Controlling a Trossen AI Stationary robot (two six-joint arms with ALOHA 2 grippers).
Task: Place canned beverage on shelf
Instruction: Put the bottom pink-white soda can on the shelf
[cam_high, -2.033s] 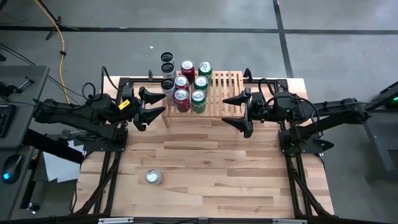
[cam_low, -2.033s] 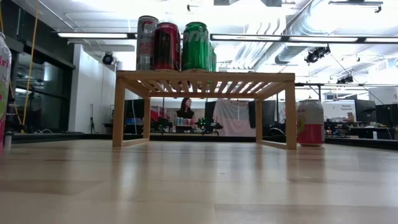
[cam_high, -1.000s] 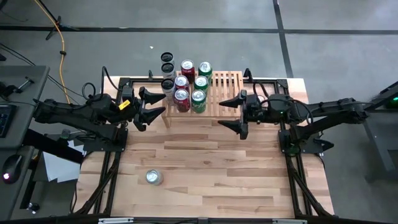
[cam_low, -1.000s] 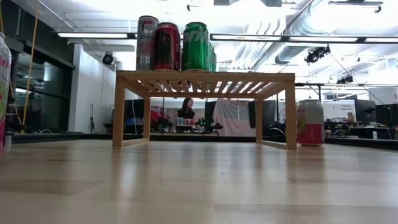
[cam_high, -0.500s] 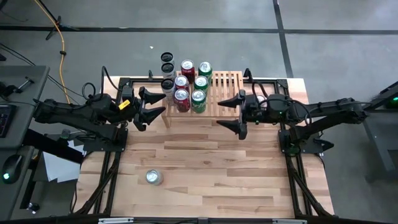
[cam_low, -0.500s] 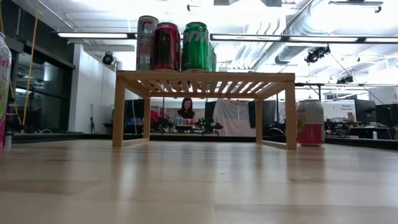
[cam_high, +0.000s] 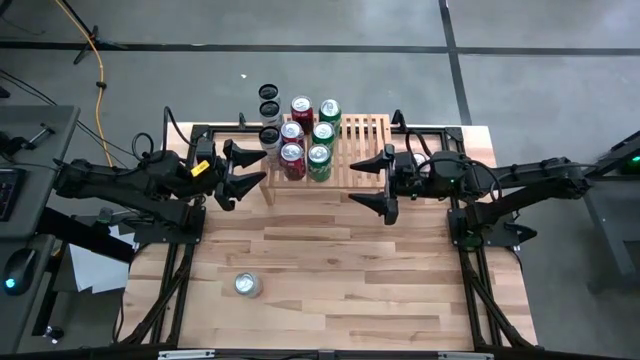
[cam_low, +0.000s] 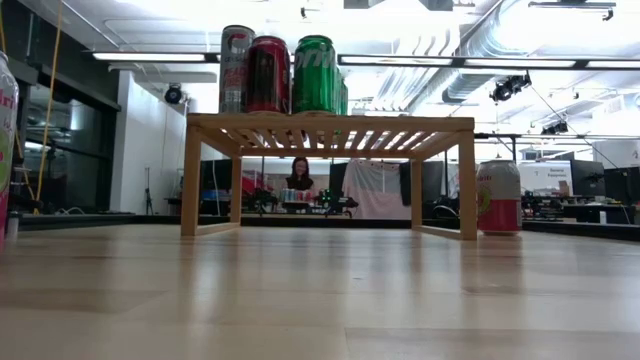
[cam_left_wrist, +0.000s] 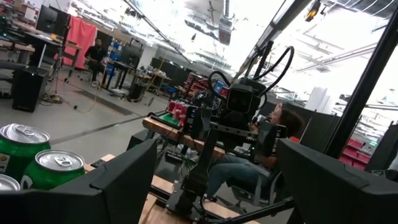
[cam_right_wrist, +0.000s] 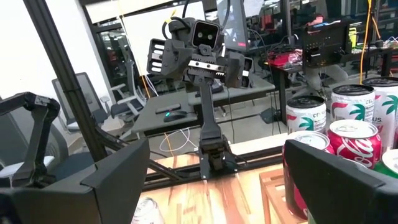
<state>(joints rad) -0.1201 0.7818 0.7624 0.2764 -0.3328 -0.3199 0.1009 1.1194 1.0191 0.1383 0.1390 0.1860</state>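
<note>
Tabletop's lone can shows from above and from the right wrist.

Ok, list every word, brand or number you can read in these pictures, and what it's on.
Only one reads for certain.
Red cans: white script, Coca-Cola.
Green can: logo too blurred.
White cans: palm picture, small print unreadable.
Can beside the shelf: label too small.

The left gripper and the right gripper face each other above the table, both with fingers spread wide.
</note>
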